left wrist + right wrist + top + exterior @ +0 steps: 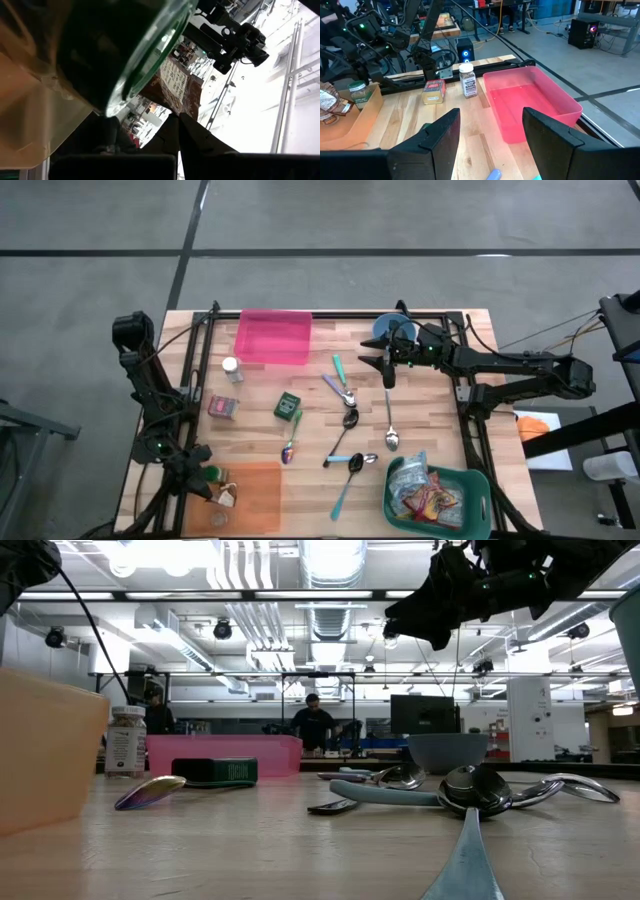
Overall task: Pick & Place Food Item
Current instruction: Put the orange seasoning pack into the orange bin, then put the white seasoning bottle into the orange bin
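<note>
The food item is a brown printed packet, held over the left part of the orange bin at the table's near left. My left gripper is shut on it; the packet also shows in the high view. A green-lidded jar stands right beside the gripper, at the bin's far left corner. My right gripper stands open and holds nothing, above the table's far middle, facing the pink bin. My left gripper pinches the packet's lower corner between its two fingertips. The fingers come nearly level from the table's left side. The packet sticks out beyond the fingertips over the orange bin; whether it rests on the bin, I cannot tell.
Several spoons lie scattered in the table's middle. A green basket with packets stands near right, a blue bowl far right. A spice jar, a small box and a green tin stand between the bins.
</note>
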